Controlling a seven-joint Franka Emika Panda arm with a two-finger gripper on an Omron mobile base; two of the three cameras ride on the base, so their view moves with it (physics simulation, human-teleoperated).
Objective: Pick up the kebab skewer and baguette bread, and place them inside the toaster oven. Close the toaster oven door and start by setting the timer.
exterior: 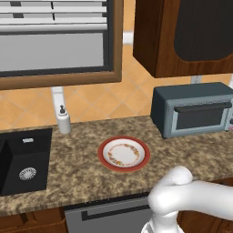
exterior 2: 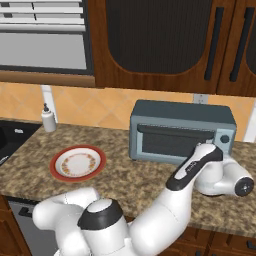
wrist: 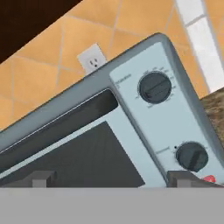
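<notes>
The grey-blue toaster oven [exterior: 191, 109] [exterior 2: 182, 130] stands at the back right of the counter. Its door [exterior: 200, 116] [exterior 2: 170, 142] [wrist: 87, 153] is shut, dark glass under a dark bar handle. In the hand view my gripper [wrist: 111, 178] is open and empty, close in front of the oven's right part. Its right fingertip [wrist: 181, 177] sits just under the lower dial [wrist: 191, 155], with the upper dial [wrist: 154, 86] above. My arm reaches to the oven's right front corner in the right base view. The kebab skewer and baguette bread are out of view.
A red-rimmed plate [exterior: 124, 153] [exterior 2: 77, 163] lies bare on the counter left of the oven. Further left are a black sink [exterior: 22, 159] and a soap dispenser [exterior: 63, 119] [exterior 2: 48, 119]. Dark wooden wall cabinets [exterior: 182, 32] [exterior 2: 165, 40] hang above the oven.
</notes>
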